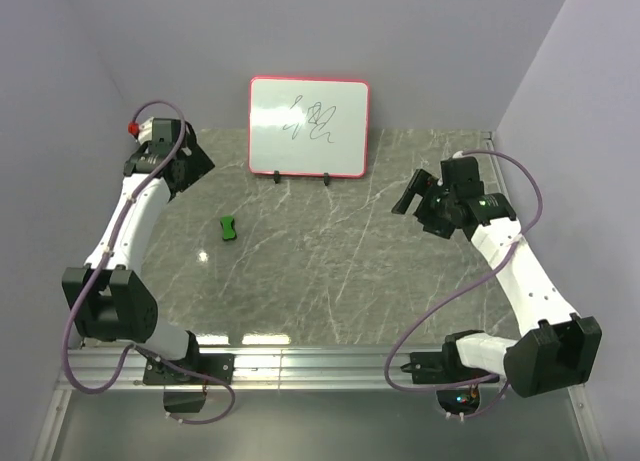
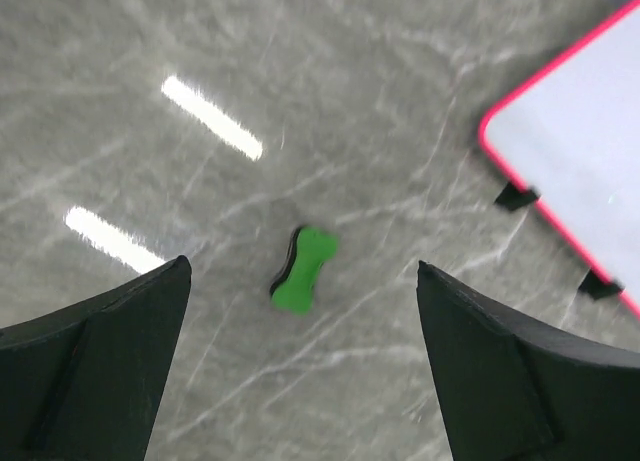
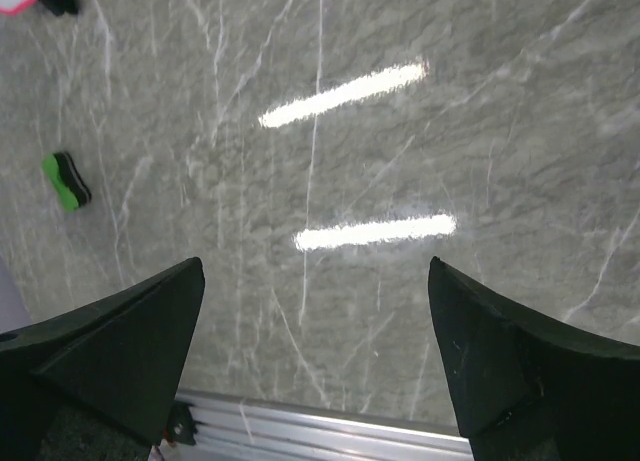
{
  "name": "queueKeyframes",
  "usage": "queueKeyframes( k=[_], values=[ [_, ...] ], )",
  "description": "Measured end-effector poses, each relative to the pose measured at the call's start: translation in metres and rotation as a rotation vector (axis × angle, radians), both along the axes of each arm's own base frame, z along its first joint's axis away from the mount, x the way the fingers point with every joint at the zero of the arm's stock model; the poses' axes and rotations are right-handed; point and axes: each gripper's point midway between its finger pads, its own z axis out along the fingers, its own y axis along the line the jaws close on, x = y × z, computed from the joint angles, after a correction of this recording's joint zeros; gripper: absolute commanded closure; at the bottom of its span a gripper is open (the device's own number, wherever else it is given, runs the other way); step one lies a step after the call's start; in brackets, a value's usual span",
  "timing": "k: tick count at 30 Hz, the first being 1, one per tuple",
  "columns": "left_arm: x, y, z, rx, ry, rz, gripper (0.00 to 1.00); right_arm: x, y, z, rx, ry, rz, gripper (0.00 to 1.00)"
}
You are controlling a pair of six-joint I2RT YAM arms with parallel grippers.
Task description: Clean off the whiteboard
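The whiteboard [image 1: 280,141] has a red-pink frame and stands upright on two black feet at the back of the table, with dark scribbles [image 1: 312,124] on it. Its corner shows in the left wrist view [image 2: 580,151]. A small green-black eraser [image 1: 230,227] lies on the table in front of it to the left, and shows in both wrist views [image 2: 303,269] [image 3: 66,180]. My left gripper [image 1: 188,169] is open and empty, held above the eraser [image 2: 303,264]. My right gripper [image 1: 408,197] is open and empty over the right side of the table [image 3: 316,263].
The grey marble table [image 1: 330,261] is boxed in by pale walls on the left, back and right. An aluminium rail [image 1: 300,366] runs along the near edge and shows in the right wrist view [image 3: 330,431].
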Motion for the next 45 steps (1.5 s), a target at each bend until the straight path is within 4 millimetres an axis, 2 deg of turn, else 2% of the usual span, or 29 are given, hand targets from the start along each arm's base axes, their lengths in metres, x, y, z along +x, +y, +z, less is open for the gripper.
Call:
queueKeyframes(
  k=[4, 7, 12, 18, 21, 25, 26, 28, 31, 34, 41, 45],
  values=[
    [-0.028, -0.012, -0.025, -0.029, 0.077, -0.044, 0.01, -0.013, 0.006, 0.0, -0.003, 0.023, 0.055, 0.0],
    [-0.051, -0.03, -0.058, -0.036, 0.164, -0.11, 0.11, -0.023, 0.008, 0.005, -0.007, 0.013, 0.09, 0.0],
    [-0.076, -0.054, -0.111, -0.008, 0.323, -0.218, 0.15, -0.043, 0.015, 0.013, 0.023, -0.03, 0.144, 0.0],
    [-0.061, -0.059, -0.147, 0.038, 0.401, -0.263, 0.22, -0.05, 0.015, 0.012, 0.028, -0.024, 0.161, 0.01],
    [-0.045, -0.06, -0.162, 0.057, 0.429, -0.279, 0.3, -0.051, 0.015, 0.011, 0.023, -0.012, 0.162, 0.01],
    [-0.016, -0.064, -0.176, 0.073, 0.421, -0.301, 0.36, -0.044, 0.016, 0.015, 0.023, -0.011, 0.162, 0.01],
    [-0.012, -0.065, -0.179, 0.076, 0.422, -0.306, 0.43, -0.041, 0.017, 0.017, 0.022, -0.012, 0.163, 0.01],
    [-0.005, -0.066, -0.186, 0.082, 0.428, -0.313, 0.47, -0.035, 0.017, 0.021, 0.016, -0.02, 0.161, 0.01],
    [-0.003, -0.065, -0.196, 0.083, 0.444, -0.314, 0.49, -0.022, 0.017, 0.029, -0.002, -0.03, 0.158, 0.01],
    [0.001, -0.064, -0.197, 0.081, 0.424, -0.309, 0.52, -0.009, 0.017, 0.031, -0.02, -0.026, 0.151, 0.01],
    [-0.012, -0.045, -0.197, 0.057, 0.412, -0.291, 0.67, 0.009, 0.019, 0.014, -0.037, 0.035, 0.143, 0.01],
    [-0.015, -0.04, -0.197, 0.045, 0.407, -0.301, 0.73, 0.037, 0.029, 0.016, -0.02, 0.028, 0.153, 0.01]
  ],
)
